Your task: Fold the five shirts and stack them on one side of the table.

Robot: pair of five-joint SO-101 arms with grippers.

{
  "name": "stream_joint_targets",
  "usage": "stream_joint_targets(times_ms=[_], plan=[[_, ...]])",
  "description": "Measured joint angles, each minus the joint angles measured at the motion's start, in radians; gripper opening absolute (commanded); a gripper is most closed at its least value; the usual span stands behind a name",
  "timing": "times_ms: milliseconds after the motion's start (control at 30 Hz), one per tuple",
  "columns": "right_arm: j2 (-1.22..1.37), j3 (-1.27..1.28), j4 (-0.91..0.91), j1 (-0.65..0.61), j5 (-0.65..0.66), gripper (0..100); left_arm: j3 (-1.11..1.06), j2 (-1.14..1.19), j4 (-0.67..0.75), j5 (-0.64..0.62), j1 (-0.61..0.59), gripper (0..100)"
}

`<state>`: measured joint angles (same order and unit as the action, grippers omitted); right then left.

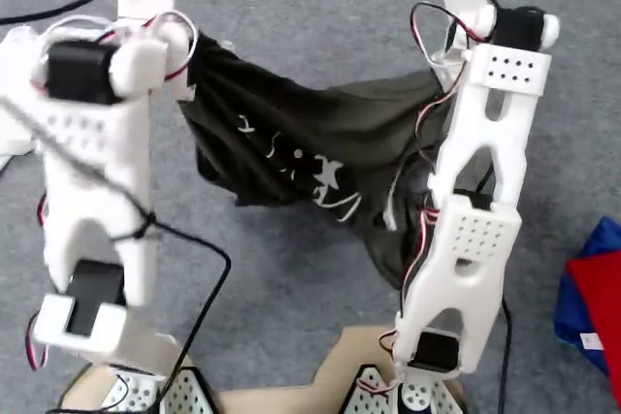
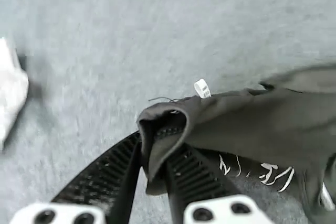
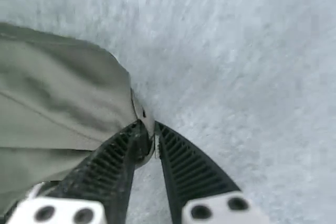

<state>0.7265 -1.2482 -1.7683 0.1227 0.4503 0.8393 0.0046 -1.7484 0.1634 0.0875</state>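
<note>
A dark olive shirt (image 1: 310,157) with white print hangs stretched between my two arms above the grey table. My left gripper (image 2: 153,153) is shut on one corner of the dark shirt (image 2: 252,124), whose cloth is bunched between the black ribbed fingers (image 2: 110,174). My right gripper (image 3: 152,140) is shut on the opposite edge of the shirt (image 3: 58,98), pinching a thin fold of it. In the high view the left arm (image 1: 97,143) stands at the shirt's left end and the right arm (image 1: 480,172) at its right end.
A folded pile with a red shirt (image 1: 600,302) on a blue one (image 1: 582,288) lies at the table's right edge. A white cloth (image 2: 10,98) lies off to the side on the grey table (image 1: 320,7). Loose cables run near both arm bases.
</note>
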Motion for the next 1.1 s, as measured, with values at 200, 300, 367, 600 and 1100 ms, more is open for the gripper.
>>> stream_joint_targets(times_ms=[200, 300, 367, 600, 1100], plan=[[-0.238, -0.011, -0.003, -0.078, 0.0, 0.5, -0.002, -0.183, 0.0, 0.057, 0.018, 2], [-0.379, -0.012, -0.003, -0.104, 0.0, 0.5, -0.002, -0.279, 0.0, 0.078, 0.018, 2], [-0.474, -0.008, -0.003, -0.117, -0.006, 0.5, -0.002, -0.347, 0.0, 0.078, 0.018, 2], [-0.856, 0.245, -0.003, -0.184, -0.038, 0.5, -0.132, -0.601, 0.0, 0.08, 0.018, 2], [-1.456, 0.462, 0.017, -0.258, -0.08, 0.5, -0.359, -1.04, 0.006, -0.025, -0.104, 2]])
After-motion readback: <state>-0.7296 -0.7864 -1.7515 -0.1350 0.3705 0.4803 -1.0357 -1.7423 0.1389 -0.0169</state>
